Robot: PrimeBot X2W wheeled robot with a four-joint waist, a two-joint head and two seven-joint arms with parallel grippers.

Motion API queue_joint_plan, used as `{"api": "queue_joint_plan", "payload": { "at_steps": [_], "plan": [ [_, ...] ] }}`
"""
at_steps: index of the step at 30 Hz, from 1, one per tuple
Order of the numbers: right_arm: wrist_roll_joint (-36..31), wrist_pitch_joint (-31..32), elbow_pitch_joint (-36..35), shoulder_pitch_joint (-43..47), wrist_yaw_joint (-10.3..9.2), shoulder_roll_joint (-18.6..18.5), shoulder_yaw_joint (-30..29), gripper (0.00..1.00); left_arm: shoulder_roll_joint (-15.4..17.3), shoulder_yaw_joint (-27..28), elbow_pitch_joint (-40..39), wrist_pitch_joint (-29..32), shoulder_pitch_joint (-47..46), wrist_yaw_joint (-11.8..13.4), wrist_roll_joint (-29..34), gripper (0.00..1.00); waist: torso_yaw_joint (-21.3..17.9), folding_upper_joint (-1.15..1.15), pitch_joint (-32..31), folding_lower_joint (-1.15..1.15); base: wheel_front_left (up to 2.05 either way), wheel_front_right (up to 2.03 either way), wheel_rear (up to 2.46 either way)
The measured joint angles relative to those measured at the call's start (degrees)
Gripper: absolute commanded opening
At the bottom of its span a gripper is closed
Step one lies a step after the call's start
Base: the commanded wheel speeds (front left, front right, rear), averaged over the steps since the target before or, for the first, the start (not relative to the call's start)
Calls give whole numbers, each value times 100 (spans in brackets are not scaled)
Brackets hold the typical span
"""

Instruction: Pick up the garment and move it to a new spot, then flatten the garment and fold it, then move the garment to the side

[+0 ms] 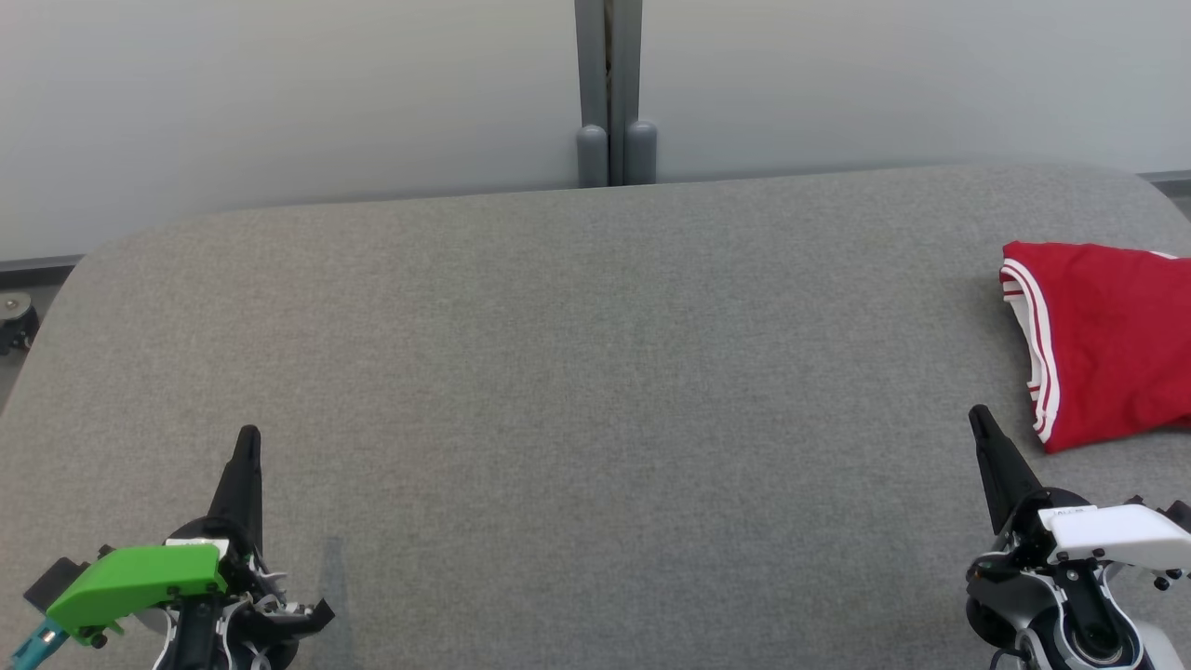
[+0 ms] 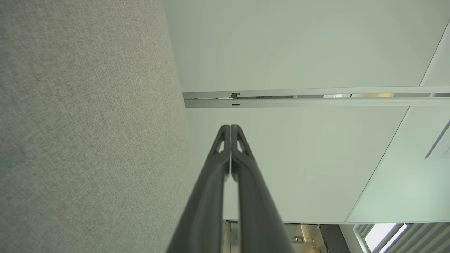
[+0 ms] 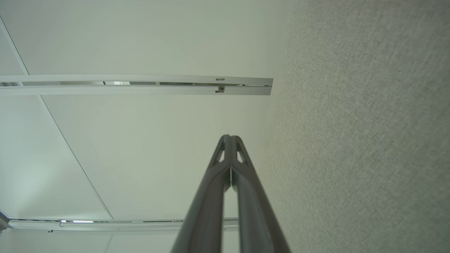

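Observation:
A red garment (image 1: pixel 1107 340) with white stripes along its edge lies folded at the far right of the grey fabric table (image 1: pixel 595 372), partly cut off by the head view's right edge. My right gripper (image 1: pixel 979 417) stands shut and holds nothing, just left of and nearer than the garment's lower corner, apart from it. Low at the left, my left gripper (image 1: pixel 248 435) is shut too, far from the garment. In the left wrist view my left gripper (image 2: pixel 230 127) has its tips pressed together. The right wrist view shows my right gripper (image 3: pixel 230 137) closed the same way.
White partition panels (image 1: pixel 279 93) joined by a grey post (image 1: pixel 609 93) stand behind the table's far edge. A caster wheel (image 1: pixel 17 321) sits on the floor at the far left. The grey surface runs wide between the two grippers.

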Motion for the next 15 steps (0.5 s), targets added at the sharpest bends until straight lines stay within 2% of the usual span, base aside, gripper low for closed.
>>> {"api": "queue_joint_plan", "payload": {
  "at_steps": [15],
  "plan": [
    [0, 0, 0, 0, 0, 0, 0, 0, 0, 1, 0, 0, 0, 0, 0, 0, 0, 0, 0, 0, 0, 0, 0]
  ]
}}
